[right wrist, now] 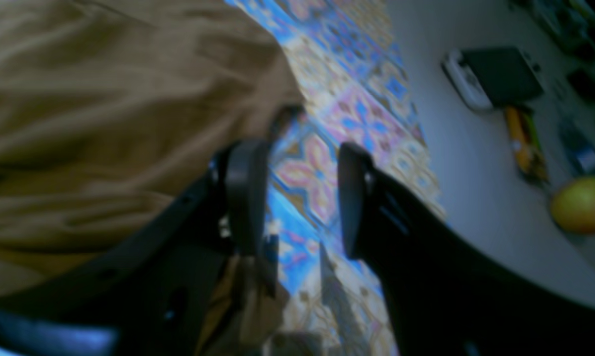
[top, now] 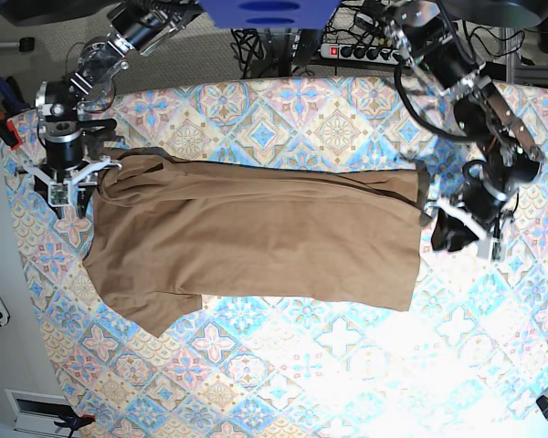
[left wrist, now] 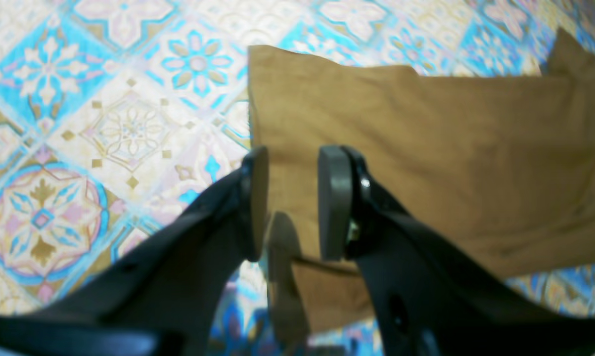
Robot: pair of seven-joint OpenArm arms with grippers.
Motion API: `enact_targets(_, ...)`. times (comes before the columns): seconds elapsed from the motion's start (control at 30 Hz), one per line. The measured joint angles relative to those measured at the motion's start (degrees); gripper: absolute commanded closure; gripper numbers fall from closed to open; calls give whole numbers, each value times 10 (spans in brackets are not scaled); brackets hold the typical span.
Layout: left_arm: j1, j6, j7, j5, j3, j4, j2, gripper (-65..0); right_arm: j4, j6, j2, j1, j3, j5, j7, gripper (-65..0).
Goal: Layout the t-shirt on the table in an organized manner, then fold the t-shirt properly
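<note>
T-shirt lies spread lengthwise across the middle of the table, near sleeve flared left, far long edge doubled over in a ridge; no containers in view, so nothing held in any. Left gripper hangs with jaws spread over the shirt's right end, nothing between the pads, and a bite there risks catching both layers or dragging the hem askew. Farther left, right gripper gapes beside the shoulder, seemingly empty though blurred; pulling there would bunch the cloth.

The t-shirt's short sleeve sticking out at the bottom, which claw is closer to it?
Right. The right claw sits by the shoulder end above that sleeve; the left claw is past the hem at the opposite end.
</note>
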Motion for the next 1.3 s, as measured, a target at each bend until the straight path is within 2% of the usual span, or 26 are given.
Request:
enact_targets(0.27,75,0,-1,1,0,53,-4,-170,0,0,-2,-1,70,3,-1,-232)
enact_targets(0.37,91,0,-1,2,18,53,-27,-170,0,3,-5,3,106,4,0,-232)
enact_targets(0.47,102,0,-1,0,47,53,-50,-170,0,1,-5,2,133,5,-1,-232)
enact_targets(0.67,100,2,-3,-1,76,53,-53,-170,0,2,-7,-1,138,5,0,-232)
enact_targets(0.8,100,0,-1,1,99,54,-56,-170,1,2,-12,2,183,5,-2,-232)
enact_targets(0.97,101,0,-1,1,171,54,-102,-169,1,-2,-11,2,213,4,-2,-232)
enact_targets(1.23,101,0,-1,1,244,54,-107,-168,-1,0,-11,3,214,5,0,-232)
enact_targets(1.3,101,-1,-2,16,270,54,-119,-168,-1,0,-11,3,212,5,0,-232)
